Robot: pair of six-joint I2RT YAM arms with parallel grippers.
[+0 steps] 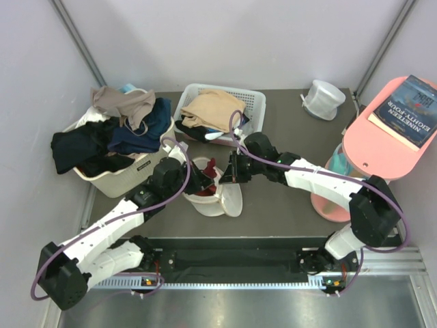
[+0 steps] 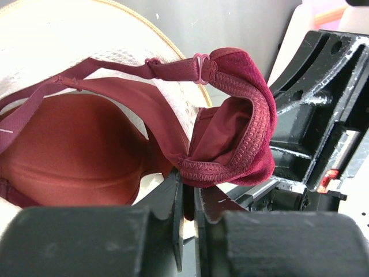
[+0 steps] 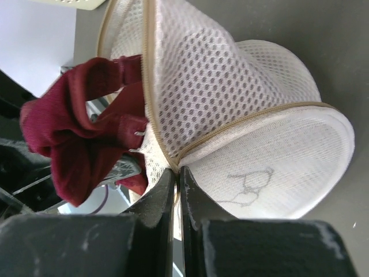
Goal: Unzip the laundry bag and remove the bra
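Note:
The laundry bag lies on the table between my arms, a pale mesh pouch with its zip open and its lid flopped down. The dark red bra spills out of the bag's opening. In the left wrist view, my left gripper is shut on a fold of the bra, whose cup still lies inside the mesh shell. My right gripper is shut on the bag's tan zip seam where the dome meets the base. The bra hangs to the left of it.
A white basket of beige clothes stands behind the bag. To its left a hamper is heaped with dark laundry. A whiter round pouch sits at the back right. A pink stand on the right carries a book.

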